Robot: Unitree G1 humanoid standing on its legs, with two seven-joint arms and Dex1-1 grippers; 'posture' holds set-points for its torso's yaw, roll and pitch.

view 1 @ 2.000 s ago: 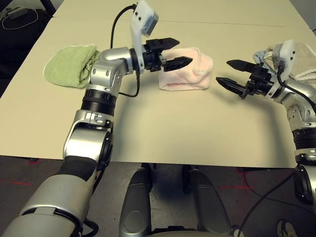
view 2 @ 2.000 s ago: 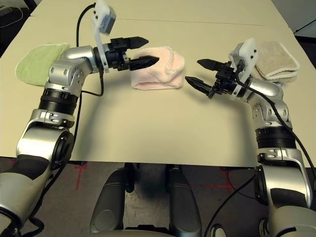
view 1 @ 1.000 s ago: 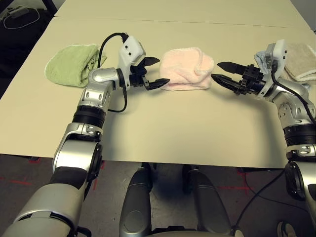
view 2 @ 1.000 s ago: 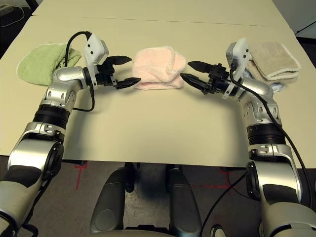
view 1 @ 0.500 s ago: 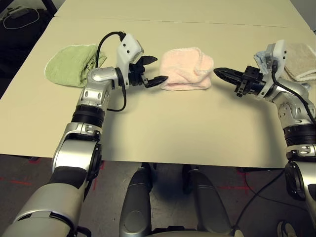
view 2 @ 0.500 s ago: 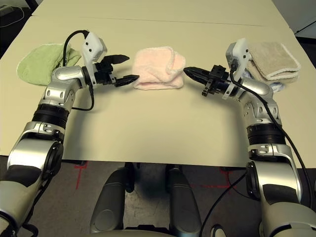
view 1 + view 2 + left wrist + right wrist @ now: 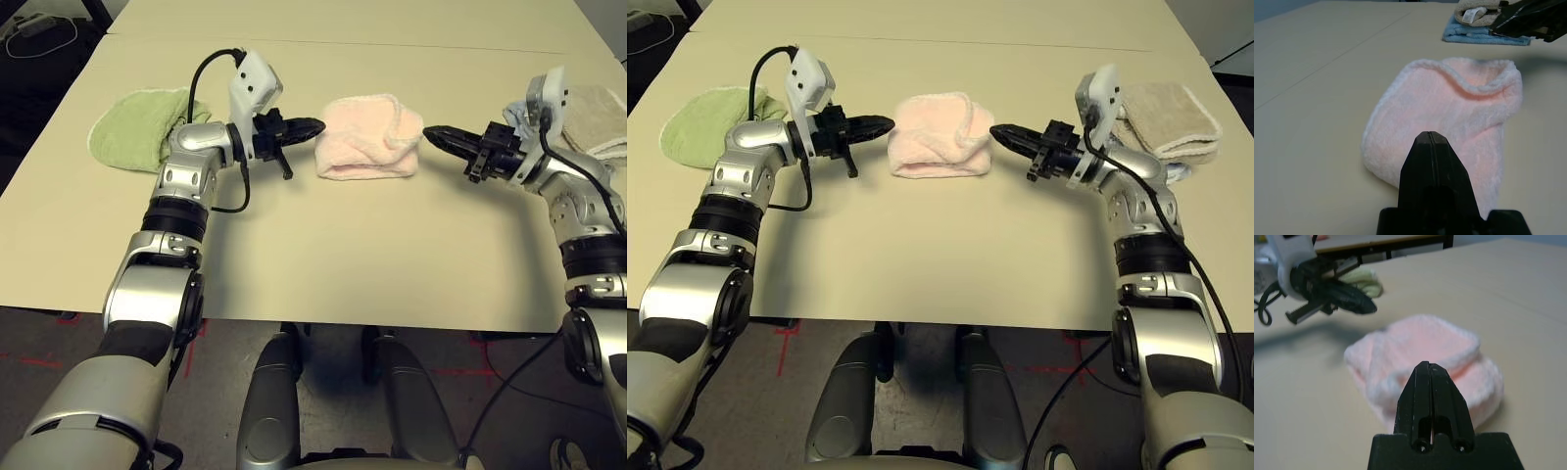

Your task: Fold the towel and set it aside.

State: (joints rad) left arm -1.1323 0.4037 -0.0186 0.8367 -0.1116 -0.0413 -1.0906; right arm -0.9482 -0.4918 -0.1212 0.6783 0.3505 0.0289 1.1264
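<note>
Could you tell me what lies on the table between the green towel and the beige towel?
The folded pink towel, flanked by the shut left tool and right tool, as the left eye view shows.

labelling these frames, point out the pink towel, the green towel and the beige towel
pink towel [image 7: 367, 147], left eye view, middle of its top fold
green towel [image 7: 132, 132], left eye view, its centre
beige towel [image 7: 1171, 113], right eye view, its top face

The towel is soft, fuzzy pink terry cloth, the counter smooth matt beige, the fingers matt black plastic, the forearms glossy silver.
</note>
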